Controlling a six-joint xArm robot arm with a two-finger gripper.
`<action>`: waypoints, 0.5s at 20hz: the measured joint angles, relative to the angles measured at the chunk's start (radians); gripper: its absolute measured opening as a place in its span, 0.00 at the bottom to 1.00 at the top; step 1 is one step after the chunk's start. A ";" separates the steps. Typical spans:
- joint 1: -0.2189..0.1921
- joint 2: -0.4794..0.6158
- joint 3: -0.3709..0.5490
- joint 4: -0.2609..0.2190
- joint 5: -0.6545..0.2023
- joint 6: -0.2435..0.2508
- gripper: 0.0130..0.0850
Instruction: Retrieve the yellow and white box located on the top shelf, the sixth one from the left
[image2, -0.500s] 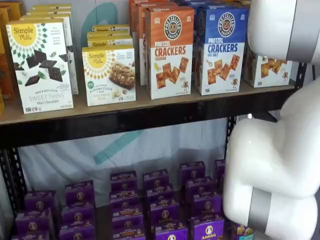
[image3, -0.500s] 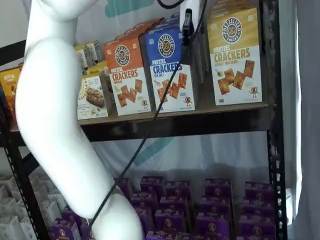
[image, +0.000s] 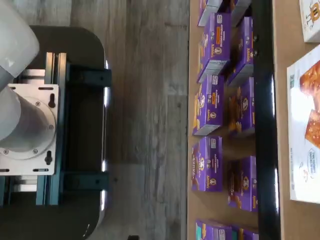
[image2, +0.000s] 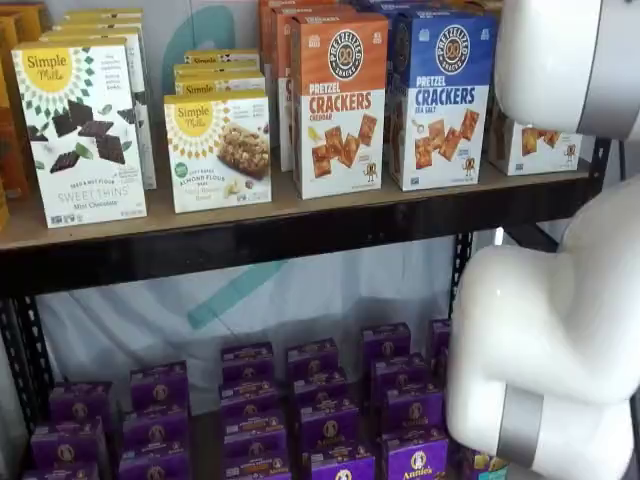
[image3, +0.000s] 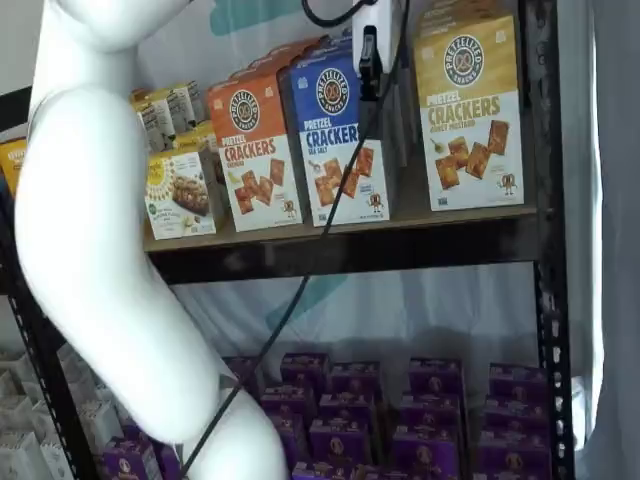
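The yellow and white box (image3: 470, 110) stands upright at the right end of the top shelf (image3: 400, 245), next to the right upright. In a shelf view only its white lower part (image2: 540, 145) shows behind my arm. My gripper (image3: 368, 70) hangs from the view's top edge with a cable beside it. It is in front of the blue-topped cracker box (image3: 335, 140), left of the yellow box and apart from it. Only one black finger shows, side-on, with no box in it. The wrist view shows the shelf's black beam (image: 265, 125) and a white cracker box face (image: 305, 145).
An orange-topped cracker box (image2: 340, 105) and Simple Mills boxes (image2: 80, 130) stand further left on the top shelf. Several purple boxes (image2: 320, 400) fill the lower level. My white arm (image2: 550, 330) covers the right side. The dark mount with teal brackets (image: 55, 135) shows in the wrist view.
The arm's elbow has shifted a little to the left in one shelf view, and the gripper has moved slightly left. No box has moved.
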 joint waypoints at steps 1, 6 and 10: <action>-0.002 -0.001 0.000 0.002 0.001 -0.001 1.00; -0.023 0.010 -0.023 0.036 0.018 -0.004 1.00; -0.055 0.027 -0.055 0.099 0.031 -0.002 1.00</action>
